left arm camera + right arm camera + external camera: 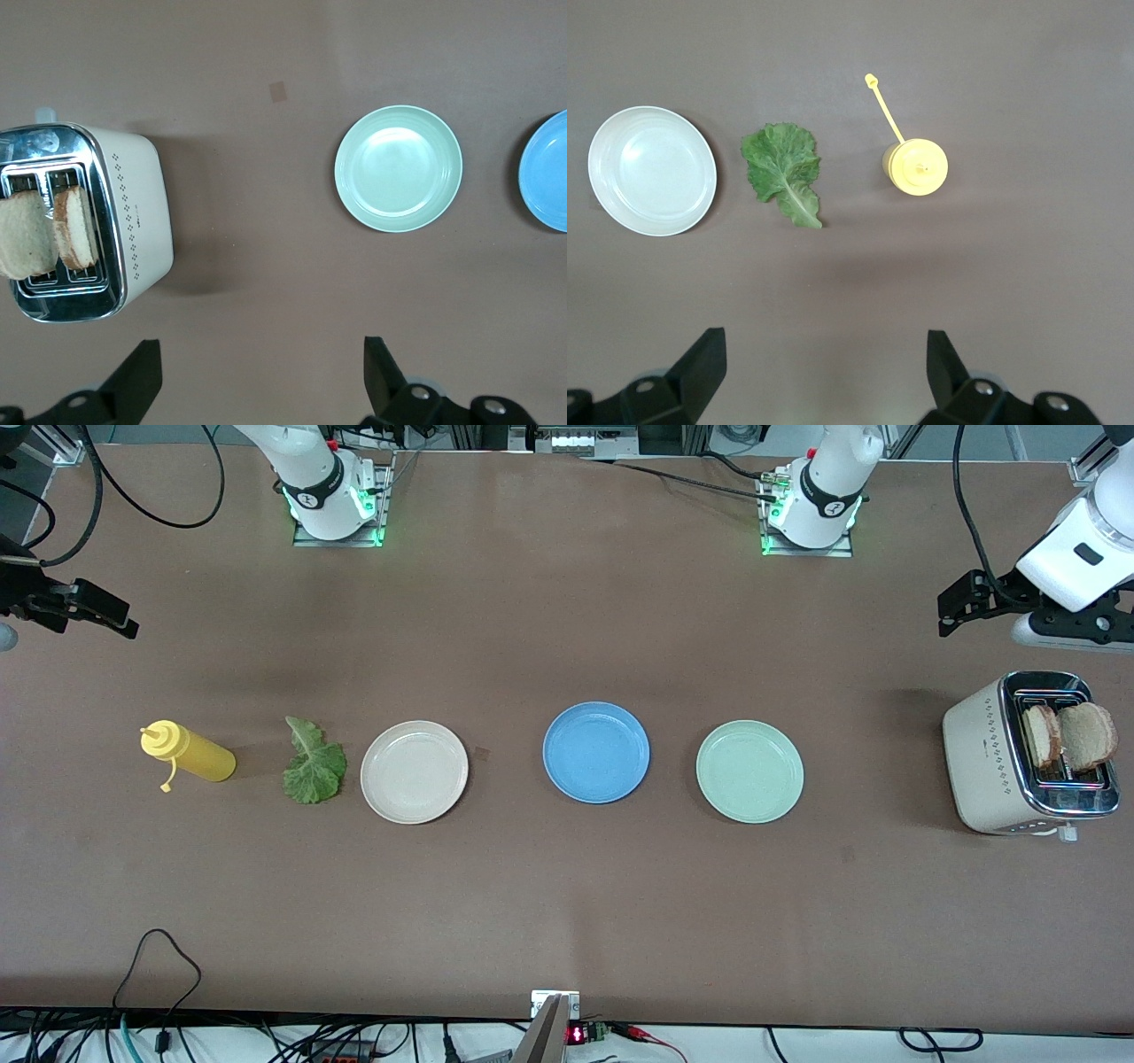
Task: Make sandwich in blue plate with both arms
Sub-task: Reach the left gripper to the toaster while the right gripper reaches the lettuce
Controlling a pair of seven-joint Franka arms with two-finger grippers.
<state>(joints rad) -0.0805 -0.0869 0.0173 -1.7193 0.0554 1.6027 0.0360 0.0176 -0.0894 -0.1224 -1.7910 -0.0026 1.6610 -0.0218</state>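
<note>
Both tools spread, holding nothing; blue plate point(595, 752) bare.
Left tool point(263, 376) by toaster point(1028, 753), right tool point(824, 372) above table point(567, 903): upright toast slices point(1070, 735) may jam or crumble when pinched.

Bare table rings the blue plate point(596, 752), flanked by cream plate point(414, 771) and mint plate point(749, 771).

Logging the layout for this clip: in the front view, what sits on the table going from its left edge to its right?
Yellow bottle → lettuce → beige plate → blue plate → green plate → toaster with two toast slices.
</note>
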